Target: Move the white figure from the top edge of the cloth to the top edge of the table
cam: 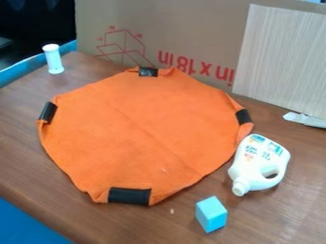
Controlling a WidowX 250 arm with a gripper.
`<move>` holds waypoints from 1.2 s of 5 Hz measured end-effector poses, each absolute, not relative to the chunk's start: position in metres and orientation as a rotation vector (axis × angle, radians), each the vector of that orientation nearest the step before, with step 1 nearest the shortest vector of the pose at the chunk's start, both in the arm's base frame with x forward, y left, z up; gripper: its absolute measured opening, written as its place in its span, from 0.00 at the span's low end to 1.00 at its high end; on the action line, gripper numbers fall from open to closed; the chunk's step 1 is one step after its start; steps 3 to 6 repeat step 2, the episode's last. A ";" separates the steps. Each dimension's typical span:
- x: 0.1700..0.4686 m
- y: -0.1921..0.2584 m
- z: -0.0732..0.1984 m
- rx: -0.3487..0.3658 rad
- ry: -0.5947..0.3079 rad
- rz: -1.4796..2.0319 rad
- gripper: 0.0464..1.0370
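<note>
Hand: I cannot tell whether it is open or closed. One white, spool-shaped figure point(53, 59) stands on the wood-grained tabletop point(153, 224), near the soft orange cloth point(140, 131).

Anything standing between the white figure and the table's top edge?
Nothing visible does. The white figure already stands near the top-left corner of the table, off the orange cloth; the cardboard is to its right, not between.

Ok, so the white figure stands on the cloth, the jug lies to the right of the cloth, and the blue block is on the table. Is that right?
Not quite: the camera view shows the white figure standing on the table, off the cloth. The jug does lie to the cloth's right, and the blue block is on the table.
</note>
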State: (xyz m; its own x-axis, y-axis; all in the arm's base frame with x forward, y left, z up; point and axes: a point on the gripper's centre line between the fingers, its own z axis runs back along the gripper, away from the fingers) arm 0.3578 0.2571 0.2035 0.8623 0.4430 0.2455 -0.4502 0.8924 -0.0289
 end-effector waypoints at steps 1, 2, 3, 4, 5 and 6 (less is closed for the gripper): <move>0.357 0.258 0.203 0.029 -0.248 0.470 0.96; 0.357 0.258 0.204 0.032 -0.248 0.470 0.96; 0.357 0.258 0.204 0.032 -0.248 0.470 0.96; 0.357 0.258 0.204 0.032 -0.248 0.470 0.96; 0.357 0.258 0.204 0.032 -0.248 0.470 0.96; 0.357 0.258 0.204 0.032 -0.248 0.470 0.96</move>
